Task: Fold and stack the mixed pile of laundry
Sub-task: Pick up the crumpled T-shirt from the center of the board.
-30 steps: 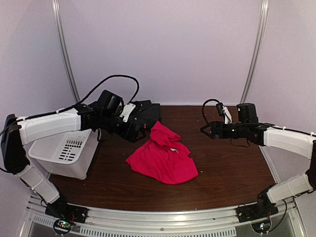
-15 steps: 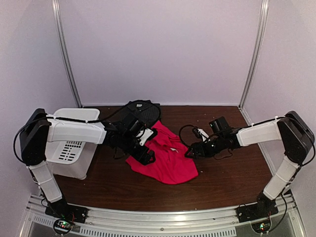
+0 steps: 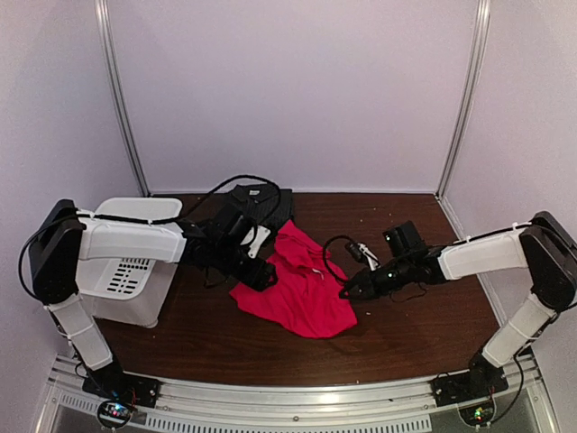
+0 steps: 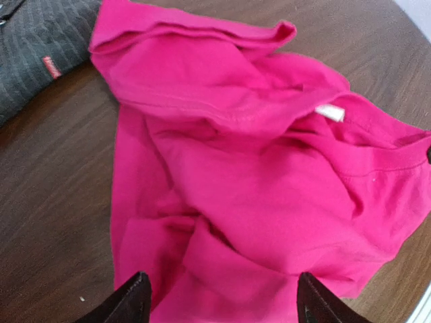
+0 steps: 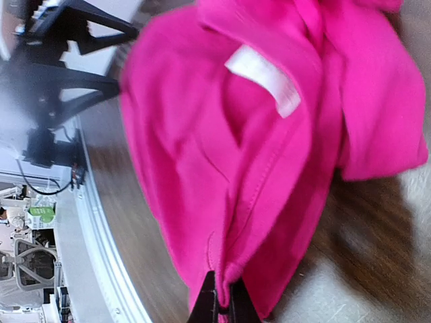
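While crumpled mid-worktop: red T-shirt, edge pinched in closed right gripper; left gripper jaws wide above; dark shirt at far edge.

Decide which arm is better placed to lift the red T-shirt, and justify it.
Right. The right fingers are pinched shut on an edge of the red T-shirt; the left fingers stand open over the cloth, gripping nothing.

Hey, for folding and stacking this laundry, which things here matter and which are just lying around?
Part of the job:
- red T-shirt, crumpled on the table, its edge pinched by the right gripper
- dark pinstriped shirt, lying beyond it towards the back

Just lying about:
- white slotted bin, at the left side
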Robot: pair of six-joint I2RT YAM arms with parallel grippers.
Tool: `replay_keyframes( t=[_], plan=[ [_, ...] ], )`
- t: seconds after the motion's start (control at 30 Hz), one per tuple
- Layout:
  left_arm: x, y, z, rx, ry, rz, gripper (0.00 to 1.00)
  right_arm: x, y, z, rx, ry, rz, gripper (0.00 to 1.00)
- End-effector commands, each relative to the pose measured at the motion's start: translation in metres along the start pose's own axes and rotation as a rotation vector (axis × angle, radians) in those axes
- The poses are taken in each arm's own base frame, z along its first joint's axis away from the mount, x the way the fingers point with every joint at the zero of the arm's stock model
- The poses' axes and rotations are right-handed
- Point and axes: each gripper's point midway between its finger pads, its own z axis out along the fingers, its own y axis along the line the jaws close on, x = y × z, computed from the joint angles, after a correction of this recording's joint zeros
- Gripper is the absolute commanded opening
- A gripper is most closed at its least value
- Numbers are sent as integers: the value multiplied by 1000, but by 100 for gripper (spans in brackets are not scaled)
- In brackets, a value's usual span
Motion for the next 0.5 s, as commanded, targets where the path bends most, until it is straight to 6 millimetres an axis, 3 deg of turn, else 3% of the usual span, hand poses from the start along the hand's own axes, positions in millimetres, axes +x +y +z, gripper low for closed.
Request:
replay_keyframes(
  t=[0.0,0.1,0.17,0.37,0.47],
  plan=[
    [-50,24,-51,63,-258,-160,74,-74,85,-48,-165,-228,-190,0],
    [-55,43,-70,47,-309,-191,74,-94,128,-66,-244,-277,-285,0],
    [-58,47,-79,53,-319,-183,77,-100,147,-72,-263,-285,-319,0],
    [-67,-12,-118,211,-495,-7,84,-132,190,-76,-354,-348,-361,0],
    [-56,-23,-131,242,-556,12,90,-152,217,-63,-416,-348,-384,0]
  ],
)
